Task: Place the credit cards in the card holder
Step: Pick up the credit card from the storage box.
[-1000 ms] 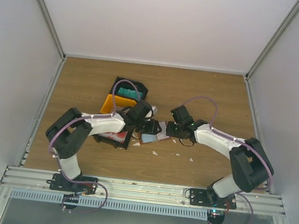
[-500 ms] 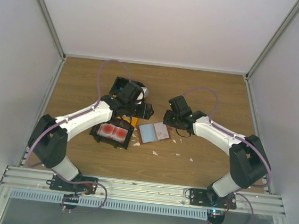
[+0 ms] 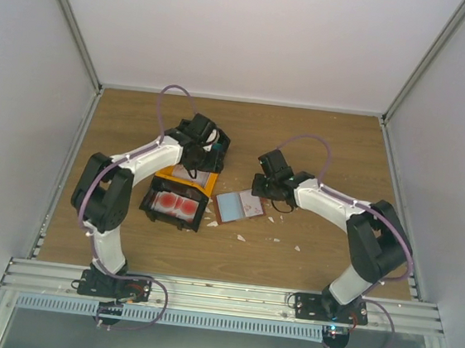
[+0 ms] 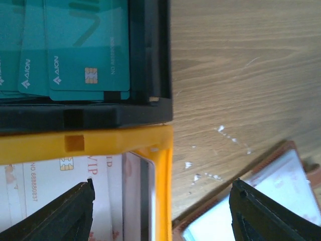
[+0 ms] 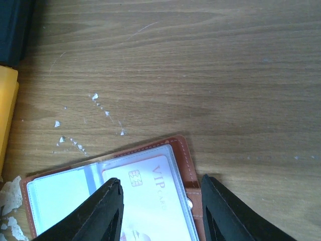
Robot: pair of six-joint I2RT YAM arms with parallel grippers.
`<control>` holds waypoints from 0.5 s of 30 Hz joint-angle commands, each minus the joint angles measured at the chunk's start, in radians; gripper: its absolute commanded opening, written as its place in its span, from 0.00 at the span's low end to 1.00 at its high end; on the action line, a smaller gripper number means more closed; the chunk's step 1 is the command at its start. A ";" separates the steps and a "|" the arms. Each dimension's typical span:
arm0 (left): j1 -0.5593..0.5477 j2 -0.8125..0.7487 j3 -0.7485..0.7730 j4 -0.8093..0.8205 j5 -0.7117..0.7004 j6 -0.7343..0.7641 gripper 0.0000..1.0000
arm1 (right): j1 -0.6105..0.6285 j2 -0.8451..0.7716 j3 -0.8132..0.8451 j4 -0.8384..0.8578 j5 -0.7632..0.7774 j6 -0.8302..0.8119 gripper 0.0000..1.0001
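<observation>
The card holder lies open on the wood, brown-edged with clear pockets. A pale VIP credit card sits in its right pocket. My right gripper hovers open over that half, one finger on each side of the card. My left gripper is open above the right rim of the yellow bin, apart from the holder to its right. Pale VIP cards lie in the yellow bin. Teal cards fill the black bin behind it. Red-and-white cards lie in a nearer black bin.
The three bins cluster left of the holder: one black bin at the back, the yellow bin in the middle, another black bin in front. Small white flecks dot the wood near the holder. Metal walls enclose the table.
My left arm has swung away from the holder back over the bins, and its jaws have opened wide. The holder now lies open and uncovered. The right gripper has barely shifted.
</observation>
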 commanded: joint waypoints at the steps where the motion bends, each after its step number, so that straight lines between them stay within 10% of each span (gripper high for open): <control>1: 0.013 0.072 0.071 -0.076 0.026 0.053 0.75 | 0.006 0.034 -0.015 0.073 -0.017 -0.036 0.44; 15: 0.012 0.125 0.083 -0.147 0.141 0.101 0.67 | -0.009 0.094 0.011 0.075 -0.028 -0.072 0.44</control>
